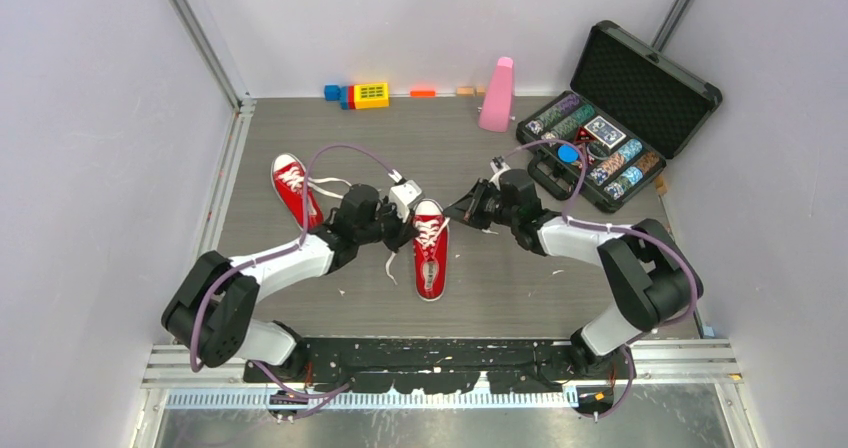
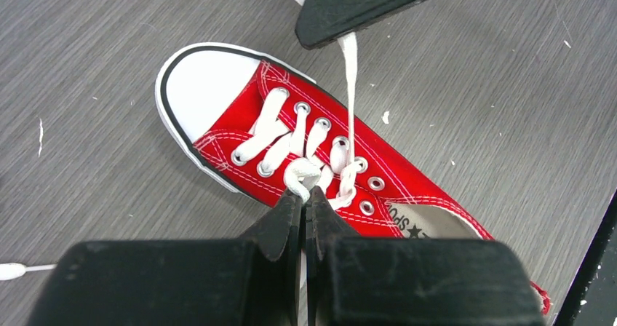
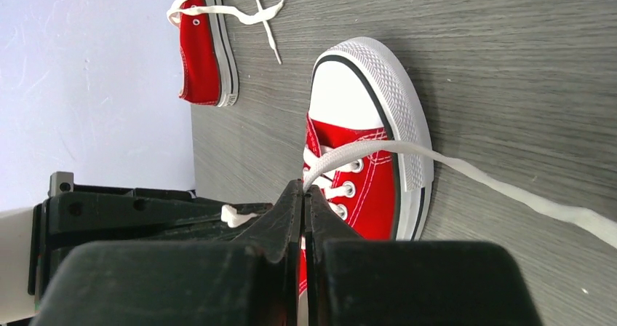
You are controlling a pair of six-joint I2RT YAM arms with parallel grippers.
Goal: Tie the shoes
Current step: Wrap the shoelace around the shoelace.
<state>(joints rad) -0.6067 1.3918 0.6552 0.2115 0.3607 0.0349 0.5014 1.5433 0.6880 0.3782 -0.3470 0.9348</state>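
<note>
Two red shoes with white laces lie on the grey table. One shoe is in the middle, its toe pointing away from the arm bases. The other shoe lies farther back on the left, its laces loose. My left gripper is shut on a white lace loop over the middle shoe's eyelets. My right gripper is shut on another strand of the lace, which trails off across the toe cap. In the top view the left gripper and the right gripper flank that shoe's toe end.
An open black case of poker chips sits at the back right. A pink metronome and coloured blocks stand along the back wall. Light walls close in the left and right sides.
</note>
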